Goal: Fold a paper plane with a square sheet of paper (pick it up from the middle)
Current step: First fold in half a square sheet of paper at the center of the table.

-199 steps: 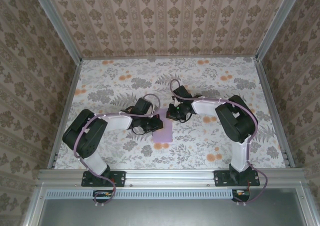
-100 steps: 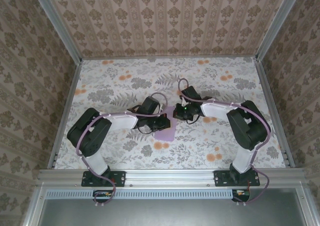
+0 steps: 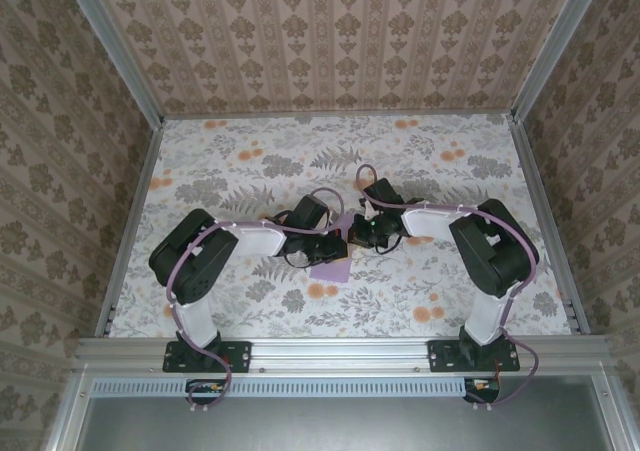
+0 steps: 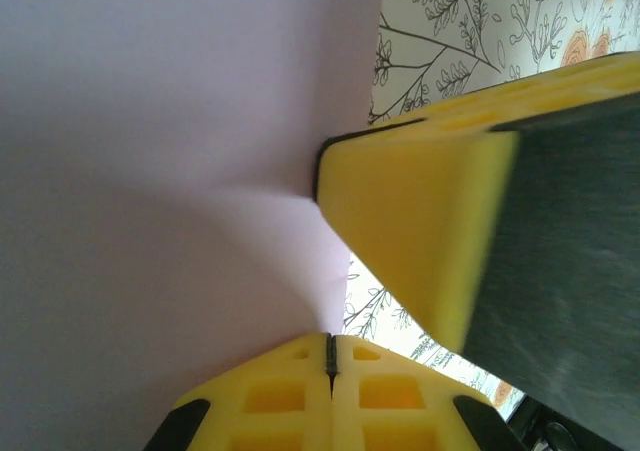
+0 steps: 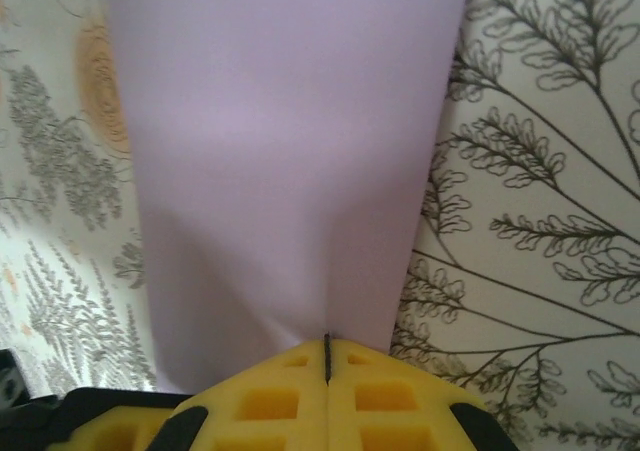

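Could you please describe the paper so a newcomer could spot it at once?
On the floral table, look near the middle, where the left gripper and right gripper meet. Both pinch the paper. It alone is plain lavender, unpatterned.

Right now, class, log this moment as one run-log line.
left claw: shut on lavender sheet | right claw: shut on lavender sheet | table: floral, beneath sheet

No legible text marks the square sheet of paper [image 5: 290, 151] or the tabletop [image 3: 250, 161].
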Tool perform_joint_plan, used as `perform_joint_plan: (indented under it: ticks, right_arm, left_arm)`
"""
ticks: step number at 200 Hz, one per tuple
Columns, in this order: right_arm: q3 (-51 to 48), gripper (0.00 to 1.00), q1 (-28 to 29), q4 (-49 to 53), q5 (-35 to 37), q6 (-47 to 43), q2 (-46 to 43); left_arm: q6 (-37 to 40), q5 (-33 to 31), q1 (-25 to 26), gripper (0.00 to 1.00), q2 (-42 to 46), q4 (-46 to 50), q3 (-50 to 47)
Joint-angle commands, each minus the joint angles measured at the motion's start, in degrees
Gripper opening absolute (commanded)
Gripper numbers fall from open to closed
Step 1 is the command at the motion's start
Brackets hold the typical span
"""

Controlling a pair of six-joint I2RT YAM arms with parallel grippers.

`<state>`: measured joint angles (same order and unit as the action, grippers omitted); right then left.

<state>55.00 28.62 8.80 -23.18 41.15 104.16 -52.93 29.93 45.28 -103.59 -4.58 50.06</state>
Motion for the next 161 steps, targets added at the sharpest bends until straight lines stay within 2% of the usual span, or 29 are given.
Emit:
perform_joint_plan:
  ticks: [1,81,161]
  right_arm:
    - [0.4,0.00,-0.5,-0.4,-1.4,-1.5,1.6]
    - [2.7,0.00,-5.0,-1.6,-3.5,-4.3,5.9]
    - [9.3,0.00,-10.7,-3.4,-6.0,-5.8,11.8]
  left_arm:
    - [-0.8,-1.0,0.3,0.00,-0.9,1.1,0.0]
    - [-2.2,-1.6,0.3,0.00,-2.6,6.5,-1.5]
    - [-3.0,-1.6,0.2,0.00,-4.8,8.4,-2.0]
